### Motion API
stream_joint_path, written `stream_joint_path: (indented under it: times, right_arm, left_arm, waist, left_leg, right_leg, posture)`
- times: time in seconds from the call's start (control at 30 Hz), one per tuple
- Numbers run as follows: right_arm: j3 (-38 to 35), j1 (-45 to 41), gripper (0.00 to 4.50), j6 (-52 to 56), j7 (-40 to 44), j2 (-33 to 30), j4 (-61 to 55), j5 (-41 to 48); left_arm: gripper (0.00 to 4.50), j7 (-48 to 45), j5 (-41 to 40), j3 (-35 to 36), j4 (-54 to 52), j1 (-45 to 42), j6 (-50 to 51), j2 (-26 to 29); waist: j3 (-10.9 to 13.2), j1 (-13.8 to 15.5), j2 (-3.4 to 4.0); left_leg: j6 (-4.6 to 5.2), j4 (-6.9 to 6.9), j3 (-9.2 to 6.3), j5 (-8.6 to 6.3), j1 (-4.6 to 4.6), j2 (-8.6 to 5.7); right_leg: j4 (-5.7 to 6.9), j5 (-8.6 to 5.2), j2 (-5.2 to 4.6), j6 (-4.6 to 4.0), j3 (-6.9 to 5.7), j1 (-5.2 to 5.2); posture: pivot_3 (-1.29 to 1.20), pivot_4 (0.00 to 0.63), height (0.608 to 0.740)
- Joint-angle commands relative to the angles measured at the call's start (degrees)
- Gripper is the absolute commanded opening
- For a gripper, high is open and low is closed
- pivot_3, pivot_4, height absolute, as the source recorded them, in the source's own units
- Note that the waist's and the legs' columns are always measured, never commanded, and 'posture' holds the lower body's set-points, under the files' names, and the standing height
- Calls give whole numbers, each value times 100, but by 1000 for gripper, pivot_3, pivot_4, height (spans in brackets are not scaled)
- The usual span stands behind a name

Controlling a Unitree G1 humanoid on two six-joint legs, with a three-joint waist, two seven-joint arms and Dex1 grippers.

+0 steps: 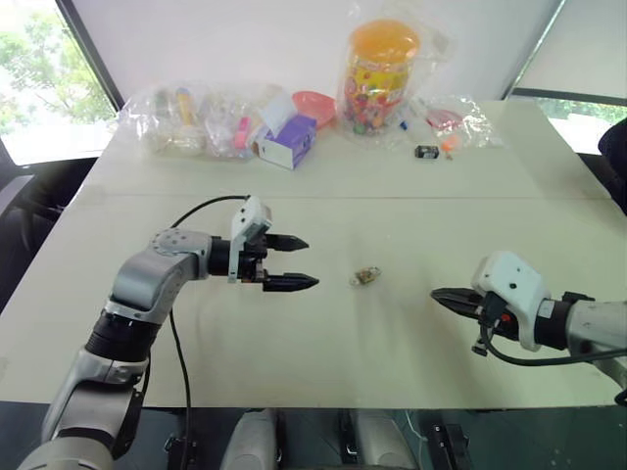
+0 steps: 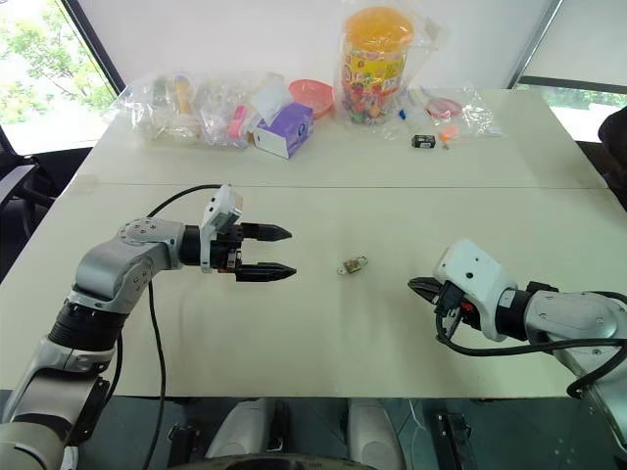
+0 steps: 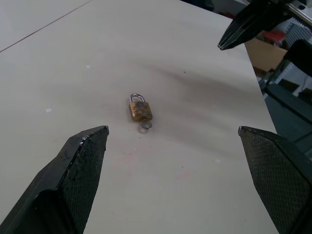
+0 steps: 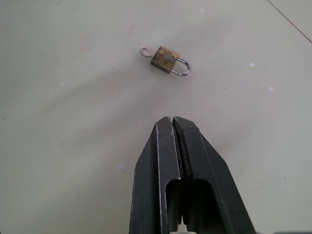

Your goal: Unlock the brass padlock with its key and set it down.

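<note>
A small brass padlock (image 1: 365, 276) lies flat on the pale table (image 1: 392, 186), its key (image 3: 145, 126) in the keyhole, midway between the wide-spread left gripper (image 1: 290, 261) and the pinched-together, empty right gripper (image 1: 443, 297), apparently placed for either to reach.

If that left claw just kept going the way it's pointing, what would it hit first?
Probably the brass padlock, lying on the table between the two grippers. The left gripper is open and aimed slightly downward toward it; it might just touch the tabletop first, since depth is hard to judge.
</note>
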Motion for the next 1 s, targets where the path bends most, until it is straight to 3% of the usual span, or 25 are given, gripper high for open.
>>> stream_joint_path:
  times: [0.03,0.63,0.97,1.0]
  right_arm:
    - [-89,-25,0,-97,-8,-77,-125,-6]
    - [465,-366,0,-297,-136,-133,15,-194]
    - [1320,-1254,0,-834,293,-309,834,-524]
    - [1540,-1408,250,-1019,427,-339,1058,-671]
  left_arm:
    - [4449,-149,-89,11,-267,27,-49,106]
    - [4449,64,-148,58,-240,-125,155,-1]
    - [4449,265,-248,147,-439,33,317,-14]
    - [4487,287,-255,145,-501,85,317,-4]
  waist:
    - [0,0,0]
    - [0,0,0]
    - [0,-5,0]
    - [0,-9,0]
  left_leg:
    - [0,0,0,0,-1,1]
    - [0,2,0,0,-2,1]
    - [0,2,0,0,-1,2]
    - [0,2,0,0,-2,2]
  right_leg:
    - [0,0,0,0,0,0]
    - [0,0,-1,0,0,-1]
    - [1,0,-2,0,0,-2]
    - [1,0,-3,0,0,-2]
  posture:
    - [0,150,735]
    - [0,150,735]
    - [0,150,735]
    - [0,150,735]
